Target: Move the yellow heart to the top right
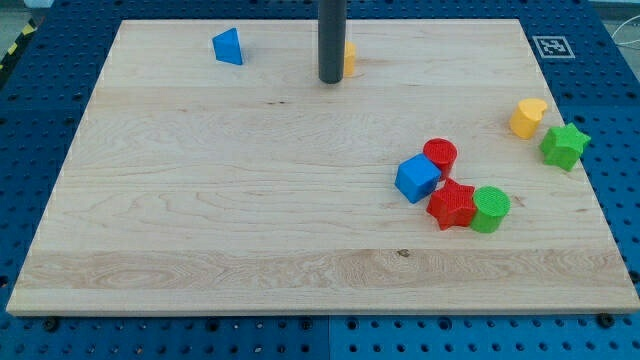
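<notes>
The yellow heart [527,117] lies near the board's right edge, just left of and above the green star [564,146]. My tip [330,80] rests on the board near the view's top centre, far to the left of the heart. A second yellow block [349,59] sits right behind the rod, mostly hidden, so its shape cannot be made out. The rod touches or nearly touches it.
A blue triangular block [229,47] lies at the top left. A cluster sits lower right: blue cube [417,179], red cylinder [440,155], red star [453,205], green cylinder [490,209]. A marker tag [549,46] is at the wooden board's [200,200] top right corner.
</notes>
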